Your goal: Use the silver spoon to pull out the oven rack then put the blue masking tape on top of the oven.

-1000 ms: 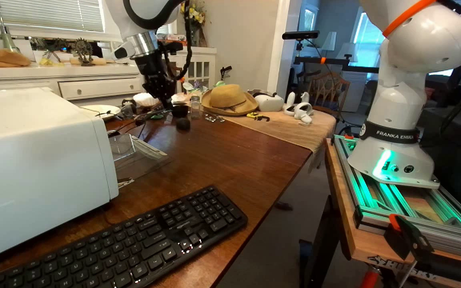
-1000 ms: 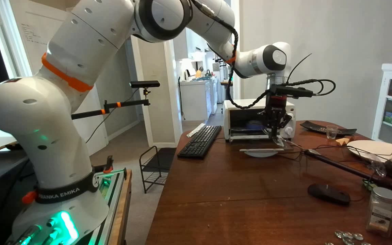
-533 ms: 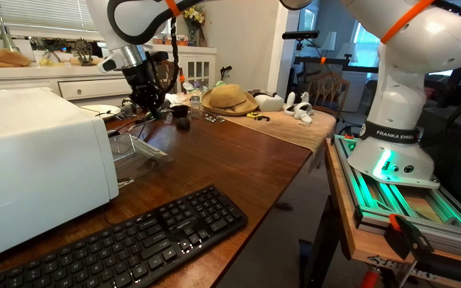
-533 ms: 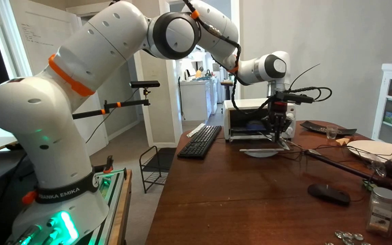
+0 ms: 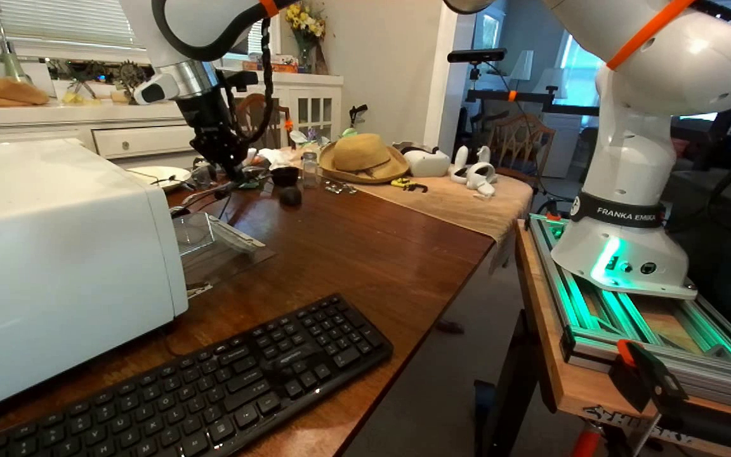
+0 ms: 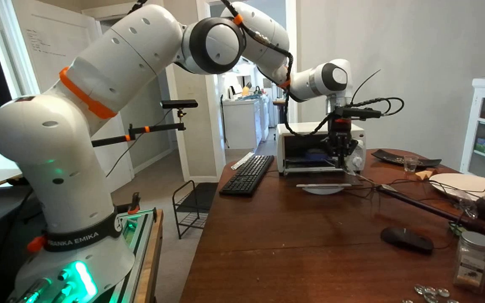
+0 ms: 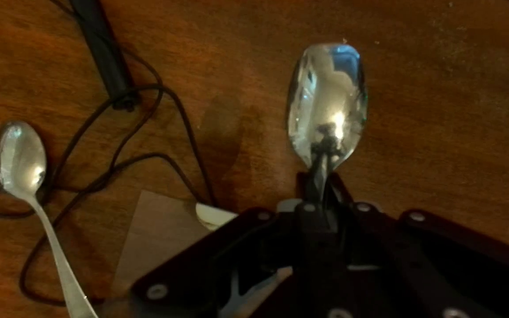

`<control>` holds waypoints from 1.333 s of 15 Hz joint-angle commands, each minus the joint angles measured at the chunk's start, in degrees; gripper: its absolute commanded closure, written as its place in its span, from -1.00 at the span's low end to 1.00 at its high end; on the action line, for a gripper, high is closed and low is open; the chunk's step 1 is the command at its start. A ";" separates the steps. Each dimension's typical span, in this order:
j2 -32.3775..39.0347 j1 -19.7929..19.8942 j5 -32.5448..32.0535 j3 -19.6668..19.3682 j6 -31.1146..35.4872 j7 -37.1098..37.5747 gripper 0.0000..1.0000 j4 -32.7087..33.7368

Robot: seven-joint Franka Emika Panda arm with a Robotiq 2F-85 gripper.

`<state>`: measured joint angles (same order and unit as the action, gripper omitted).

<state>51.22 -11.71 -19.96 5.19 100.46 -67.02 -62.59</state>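
My gripper (image 7: 323, 194) is shut on the neck of a silver spoon (image 7: 328, 97), whose bowl points away from the fingers in the wrist view. In an exterior view the gripper (image 6: 342, 165) hangs above the table by the right front of the white oven (image 6: 301, 127), near its knobs. The oven's door is down. Inside the dark cavity lies the blue masking tape (image 6: 316, 155), seemingly on the oven rack (image 6: 295, 160), which shows only faintly. From another exterior view only the oven's closed side (image 5: 61, 266) faces out, and the gripper (image 5: 237, 178) is past its front.
A lowered glass door with its handle (image 6: 323, 186) juts out before the oven. Another spoon (image 7: 18, 159) lies among black cables (image 7: 188, 128). A keyboard (image 6: 246, 174), a mouse (image 6: 406, 240), a glass jar (image 6: 473, 261) and a white plate (image 6: 470, 183) sit around.
The gripper has shifted toward the oven side, leftward in an exterior view. It dipped lower half a second ago and has risen again, the spoon still in its grip.
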 commanded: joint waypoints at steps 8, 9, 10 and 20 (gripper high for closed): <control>12.84 -10.79 -8.60 -5.56 -9.94 2.67 0.95 23.13; 13.91 -11.28 -8.71 -5.83 -9.94 2.31 0.95 24.63; 14.78 -11.74 -8.78 -6.01 -9.81 1.97 0.95 25.87; 18.73 -16.08 -8.89 -9.71 -8.64 1.81 0.95 34.17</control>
<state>66.38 -26.34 -27.59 -2.97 93.03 -64.28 -34.00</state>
